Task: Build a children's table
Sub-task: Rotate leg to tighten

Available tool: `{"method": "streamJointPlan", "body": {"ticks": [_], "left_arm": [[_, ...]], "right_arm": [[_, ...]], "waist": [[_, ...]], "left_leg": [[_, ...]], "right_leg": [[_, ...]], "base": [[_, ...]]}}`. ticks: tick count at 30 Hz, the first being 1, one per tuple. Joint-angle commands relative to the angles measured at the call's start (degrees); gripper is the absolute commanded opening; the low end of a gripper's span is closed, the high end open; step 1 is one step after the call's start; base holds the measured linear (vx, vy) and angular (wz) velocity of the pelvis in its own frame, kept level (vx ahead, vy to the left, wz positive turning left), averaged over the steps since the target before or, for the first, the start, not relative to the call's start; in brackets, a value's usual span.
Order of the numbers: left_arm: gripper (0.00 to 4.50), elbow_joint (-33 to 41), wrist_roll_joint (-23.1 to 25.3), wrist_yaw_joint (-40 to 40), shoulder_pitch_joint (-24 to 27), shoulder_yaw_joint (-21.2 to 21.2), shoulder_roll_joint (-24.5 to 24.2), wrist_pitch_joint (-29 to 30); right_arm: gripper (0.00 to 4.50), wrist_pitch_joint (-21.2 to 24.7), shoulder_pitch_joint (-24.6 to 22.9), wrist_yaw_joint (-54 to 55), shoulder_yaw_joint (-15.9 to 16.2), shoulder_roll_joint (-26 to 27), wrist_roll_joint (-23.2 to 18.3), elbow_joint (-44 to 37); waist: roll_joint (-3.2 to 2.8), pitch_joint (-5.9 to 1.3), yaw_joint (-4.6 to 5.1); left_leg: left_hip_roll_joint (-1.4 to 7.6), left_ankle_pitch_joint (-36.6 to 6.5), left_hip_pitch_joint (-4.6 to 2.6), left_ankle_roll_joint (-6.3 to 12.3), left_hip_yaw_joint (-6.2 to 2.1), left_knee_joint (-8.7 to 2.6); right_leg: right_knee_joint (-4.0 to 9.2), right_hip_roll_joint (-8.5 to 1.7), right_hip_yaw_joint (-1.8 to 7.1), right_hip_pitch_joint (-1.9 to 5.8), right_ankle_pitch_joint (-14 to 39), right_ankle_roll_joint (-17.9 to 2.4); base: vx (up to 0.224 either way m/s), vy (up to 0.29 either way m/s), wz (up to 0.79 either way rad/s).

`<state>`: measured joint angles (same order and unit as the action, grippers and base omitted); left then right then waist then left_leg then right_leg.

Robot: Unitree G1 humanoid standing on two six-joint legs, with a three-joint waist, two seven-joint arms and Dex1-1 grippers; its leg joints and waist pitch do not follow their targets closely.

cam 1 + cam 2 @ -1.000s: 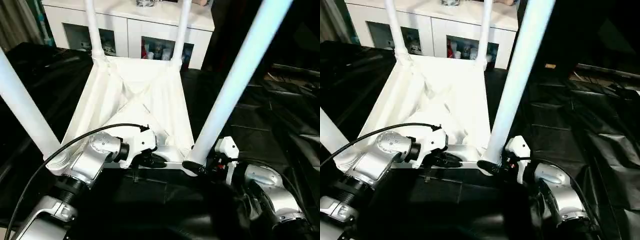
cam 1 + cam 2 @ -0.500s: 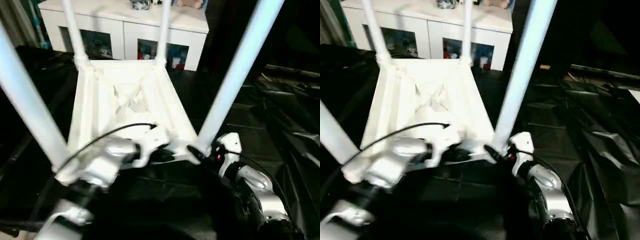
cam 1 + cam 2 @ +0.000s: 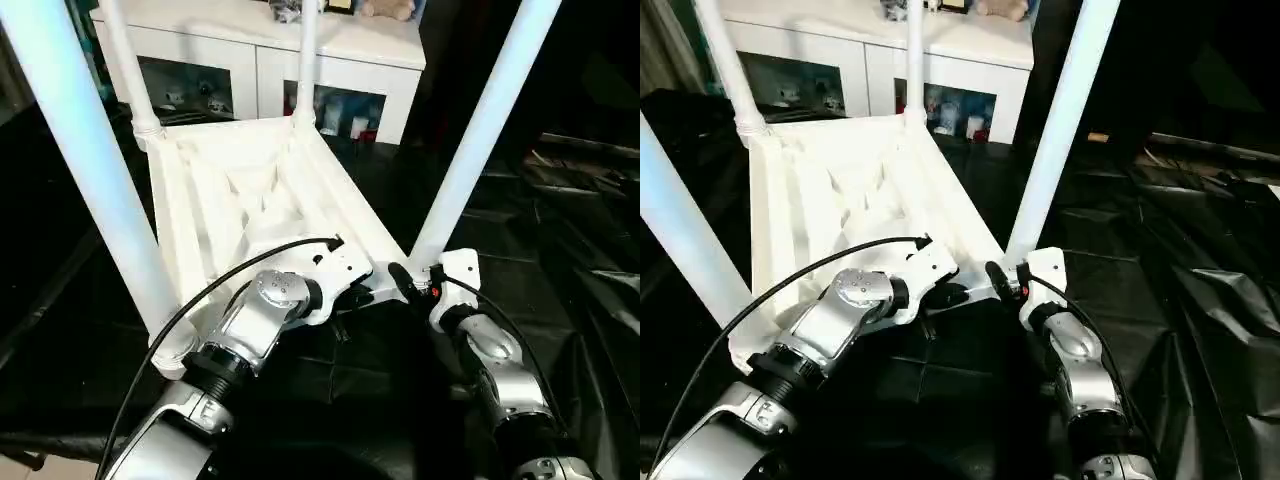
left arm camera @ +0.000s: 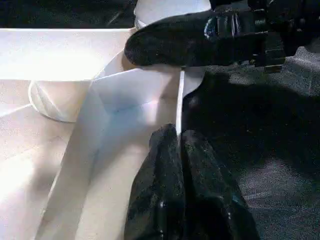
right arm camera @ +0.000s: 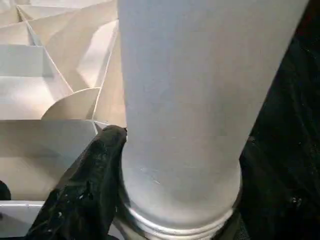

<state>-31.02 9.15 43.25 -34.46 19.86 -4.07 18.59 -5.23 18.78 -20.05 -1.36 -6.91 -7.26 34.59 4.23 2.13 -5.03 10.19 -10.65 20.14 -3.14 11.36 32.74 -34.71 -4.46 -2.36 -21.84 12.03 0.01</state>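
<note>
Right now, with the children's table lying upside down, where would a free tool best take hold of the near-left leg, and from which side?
Grip the near-left leg low on its shaft, just above its corner socket, coming in from the robot's left. The tube stands upright and is round, so two fingers can close across it. That outer side is open, while the ribbed underside and the left tool crowd the inner side.

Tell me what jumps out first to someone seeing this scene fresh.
The children's table lies upside down on the black-cloth work table, ribbed underside showing and four white legs pointing up. At its near edge, the left gripper pinches the thin rim, and the right gripper grips the base of the near right leg.
</note>
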Motion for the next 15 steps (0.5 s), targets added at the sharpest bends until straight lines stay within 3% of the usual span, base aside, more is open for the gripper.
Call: {"method": "streamJointPlan", "body": {"ticks": [1, 5, 9, 12, 15], "left_arm": [[0.0, -2.75, 1.1, -2.5, 0.75, 1.21, 0.58, 0.78], [0.0, -0.15, 0.01, 3.07, 2.1, 2.0, -2.42, -1.34], [0.0, 2.11, -1.78, 8.41, 3.53, 1.7, -5.67, -2.85], [0.0, 3.64, -3.68, 13.93, 4.54, 1.95, -8.48, -7.2], [0.0, 7.46, -7.69, 22.76, 6.37, 2.1, -11.77, -8.64]], "right_arm": [[3.47, -0.9, -1.19, -8.07, 4.32, 2.8, -1.57, -2.23], [3.88, 0.69, -2.79, -15.03, 4.98, -0.81, -4.07, -6.52], [3.88, 1.98, -4.53, -21.9, 5.69, -5.91, -5.26, -10.32], [3.88, 2.67, -5.52, -25.79, 5.4, -8.65, -6.32, -12.44], [3.88, 3.39, -6.55, -29.66, 5.69, -10.87, -7.11, -14.76]], "waist": [[0.41, -2.45, 0.03], [0.38, -2.4, 0.22], [0.26, -2.23, 0.36], [0.28, -2.16, 0.41], [0.12, -2.03, 0.46]], "left_leg": [[3.21, -12.2, -0.21, 3.13, -1.49, -3.67], [3.26, -10.93, 0.17, 4.39, -1.55, -3.65], [3.33, -12.49, 0.01, 4.14, -1.55, -3.74], [3.4, -13.59, 0.04, 4.1, -1.61, -3.88], [3.6, -14.11, -0.07, 3.58, -1.69, -4.08]], "right_leg": [[4.66, -4.12, 2.43, 1.64, 11.83, -9.74], [4.39, -4.05, 2.36, 1.81, 9.06, -10.44], [4.77, -4.1, 2.34, 1.76, 12.14, -10.7], [4.91, -4.04, 2.37, 1.6, 13.91, -10.2], [4.86, -4.15, 2.49, 1.37, 15.03, -10.15]], "base": [[0.0, 0.0, 0.0], [0.0, 0.0, 0.0], [0.0, 0.0, 0.0], [0.0, 0.0, 0.0], [0.0, 0.0, 0.0]]}}
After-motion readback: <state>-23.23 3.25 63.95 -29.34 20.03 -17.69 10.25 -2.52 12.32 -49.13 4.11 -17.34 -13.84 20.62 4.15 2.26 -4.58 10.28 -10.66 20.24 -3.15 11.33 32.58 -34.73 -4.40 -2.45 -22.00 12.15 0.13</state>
